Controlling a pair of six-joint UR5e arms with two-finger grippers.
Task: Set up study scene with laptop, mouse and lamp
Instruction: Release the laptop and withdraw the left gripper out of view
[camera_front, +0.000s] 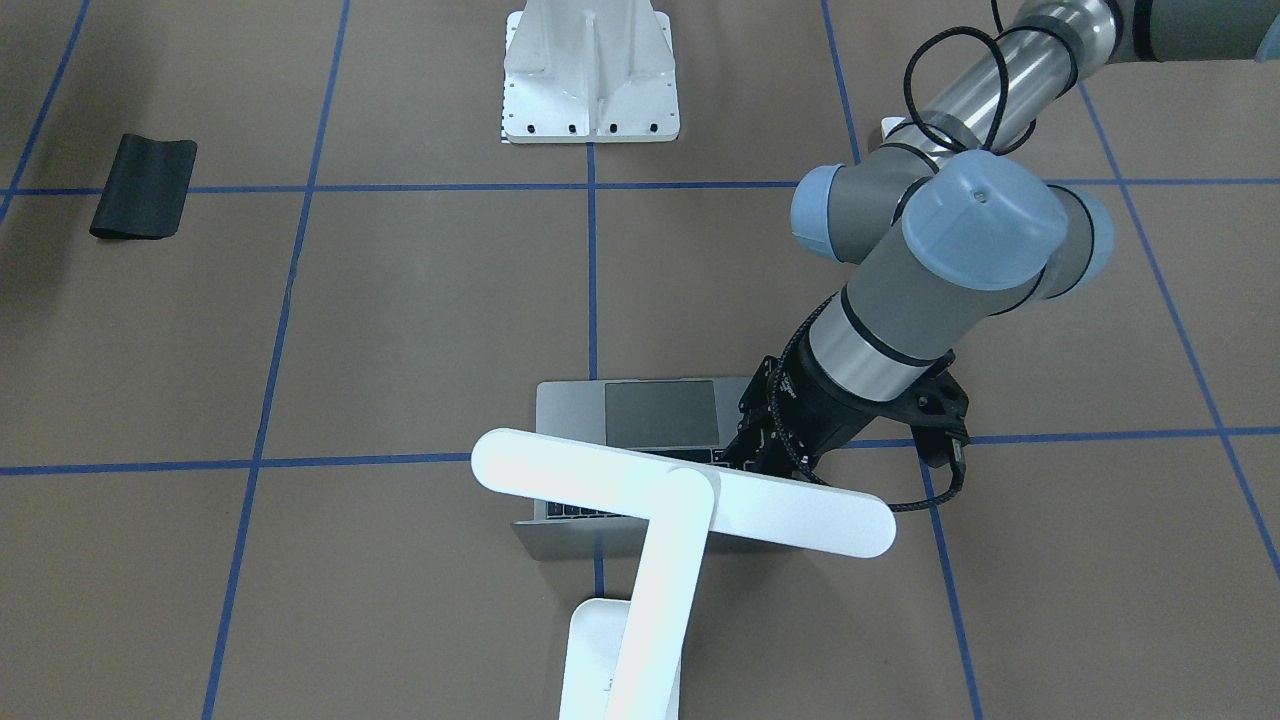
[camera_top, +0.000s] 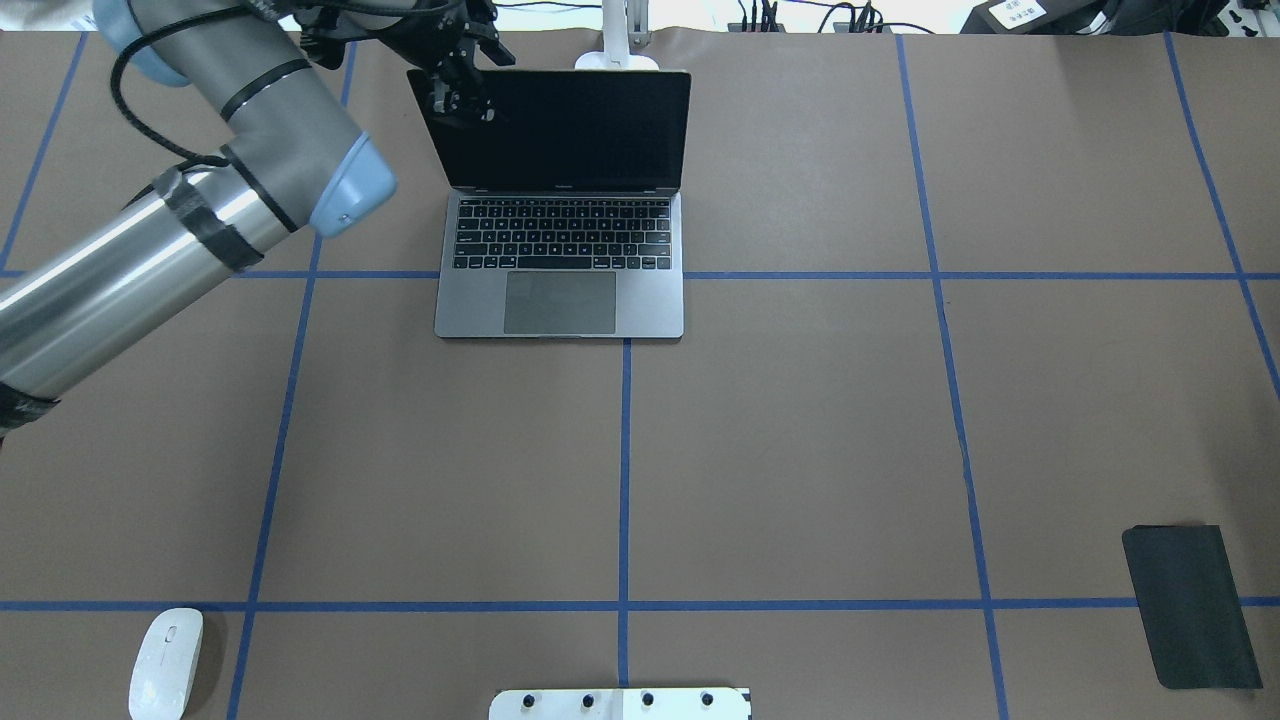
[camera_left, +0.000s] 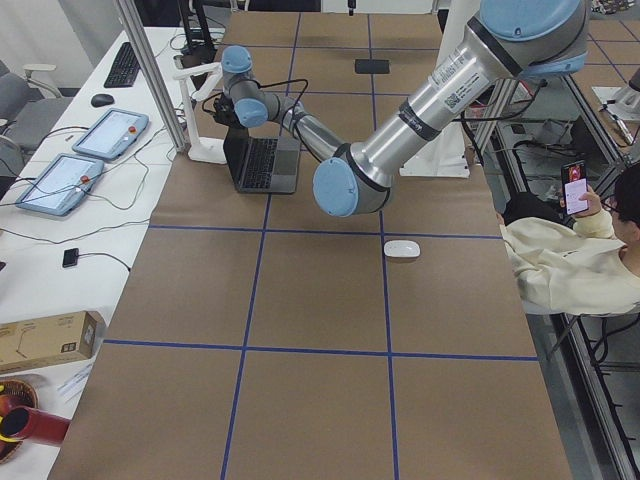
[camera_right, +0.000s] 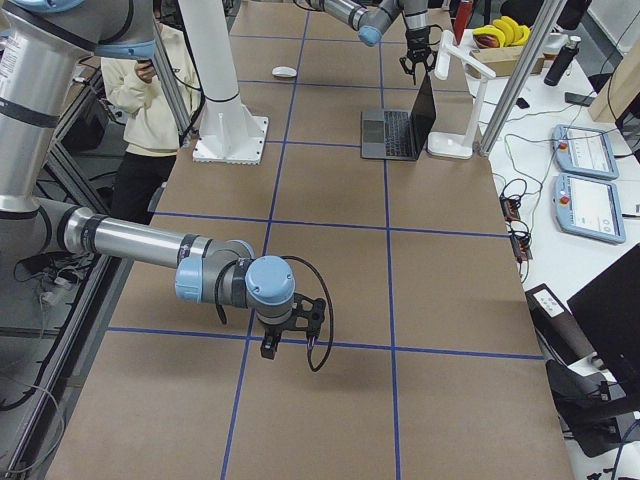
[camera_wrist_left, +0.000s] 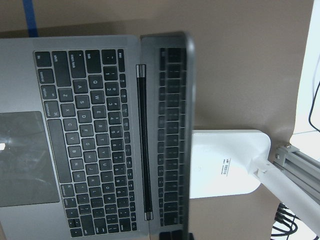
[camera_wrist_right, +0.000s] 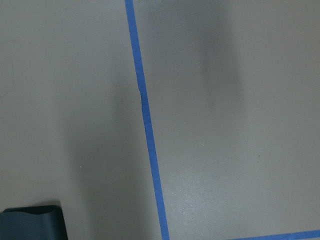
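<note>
Overhead exterior, lamp (camera_top: 617, 58) cut off behind laptop (camera_top: 565, 235) screen, left pincer (camera_top: 462, 95) murky

A: What's around the left gripper (camera_top: 463, 90)?
B: The laptop (camera_top: 560, 255) sits just below it, and the lamp (camera_top: 617, 60) stands beyond the screen, to its right.
A: The mouse (camera_top: 166, 663)?
B: Well behind it, near the robot's side.

readable only on the laptop (camera_wrist_left: 100, 150) keys: white letters such as q, w, a, s; label (camera_wrist_left: 225, 167) on the lamp (camera_wrist_left: 220, 145) base illegible.
</note>
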